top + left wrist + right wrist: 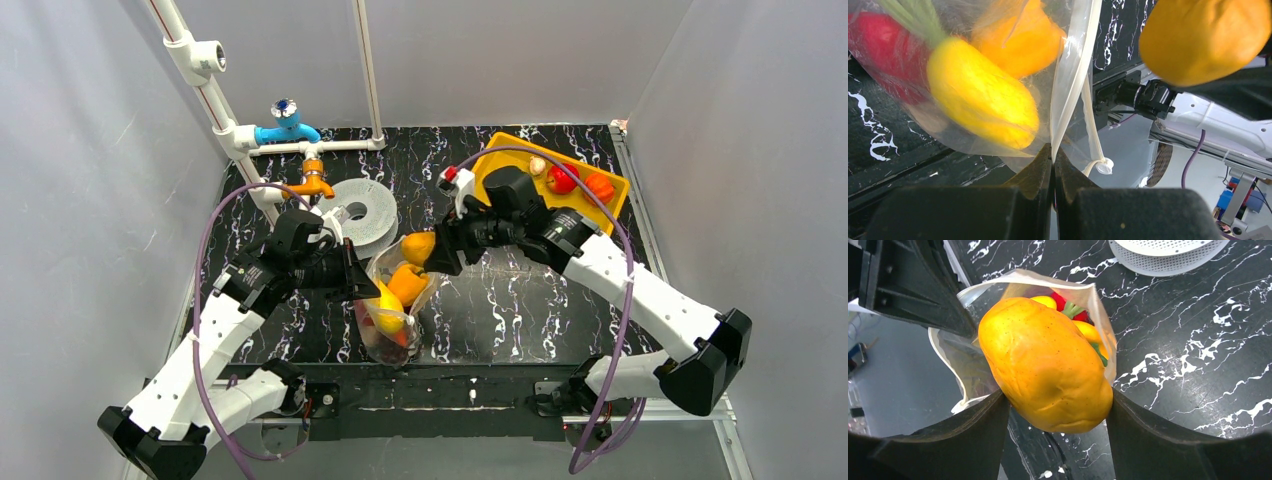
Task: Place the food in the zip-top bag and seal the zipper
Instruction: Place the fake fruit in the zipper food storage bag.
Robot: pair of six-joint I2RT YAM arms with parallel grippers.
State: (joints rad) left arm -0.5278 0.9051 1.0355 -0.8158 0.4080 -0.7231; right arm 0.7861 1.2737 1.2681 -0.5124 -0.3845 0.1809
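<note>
Your left tool (1053, 162) is pressed together on the rim of the zip-top bag (1068, 60) and holds its mouth up. The bag sits on the table (520, 300) toward 6 o'clock, with a yellow pepper (980, 97) and a red pepper (878, 45) inside. Your right tool (1058, 407) is clamped on an orange-yellow fruit (1045, 365) just over the open mouth, at the bag's 1 o'clock — the zipper (1091, 120) hangs unsealed

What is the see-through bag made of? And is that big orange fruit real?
The zip-top bag looks like thin, soft clear plastic: the yellow food shows through it, and it creases and sags. The big orange fruit is probably a toy, plastic or rubber, with smooth, shiny, speckled skin; hard or squishy, I cannot tell.
</note>
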